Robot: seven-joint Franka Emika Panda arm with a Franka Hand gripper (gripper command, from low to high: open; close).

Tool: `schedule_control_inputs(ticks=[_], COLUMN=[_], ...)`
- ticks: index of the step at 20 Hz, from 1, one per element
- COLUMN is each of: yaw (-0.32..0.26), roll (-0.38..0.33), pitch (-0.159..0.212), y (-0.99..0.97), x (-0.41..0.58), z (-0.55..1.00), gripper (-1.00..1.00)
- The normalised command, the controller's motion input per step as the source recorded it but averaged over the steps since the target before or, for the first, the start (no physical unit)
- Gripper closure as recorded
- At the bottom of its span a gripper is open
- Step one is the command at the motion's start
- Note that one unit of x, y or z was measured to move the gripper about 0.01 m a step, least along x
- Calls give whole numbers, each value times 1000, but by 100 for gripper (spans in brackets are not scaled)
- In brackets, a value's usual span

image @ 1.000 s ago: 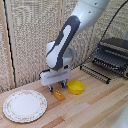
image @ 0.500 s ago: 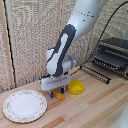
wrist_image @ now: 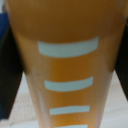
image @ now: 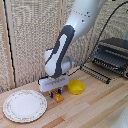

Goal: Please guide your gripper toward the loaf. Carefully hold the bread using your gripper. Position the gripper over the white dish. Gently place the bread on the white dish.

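Observation:
The loaf [image: 59,98], a small orange-yellow roll, lies on the wooden table just at the exterior view's right of the white dish [image: 25,106]. My gripper [image: 55,93] has come down over it, with its blue-and-dark fingers on either side of the bread and low over the table. In the wrist view the bread [wrist_image: 67,65] fills nearly the whole picture, orange with pale stripes, and the dark fingers [wrist_image: 7,75] show only at the edges. The fingers have closed in, so the gripper is closed on the loaf. The dish holds nothing.
A round yellow bowl [image: 76,87] sits close beside the gripper on the exterior view's right. Further right stand a dark toaster oven [image: 114,50] and a wire rack [image: 97,72]. A slatted wooden wall runs behind.
The gripper has moved down and slightly toward the table, closing in over the loaf. The loaf, dish and bowl have stayed in place.

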Motion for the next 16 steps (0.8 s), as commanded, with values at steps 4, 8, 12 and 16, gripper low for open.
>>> schedule_control_inputs(ticks=[4,8,12,16], yaw=[-110,-71,-41,-22], roll=[0,-1,-4,-7], pitch=[11,24,69,49], y=[125,269,661,897], x=[262,399,355,199], z=[1000,1000,717,396], gripper=[100,100,100,100])
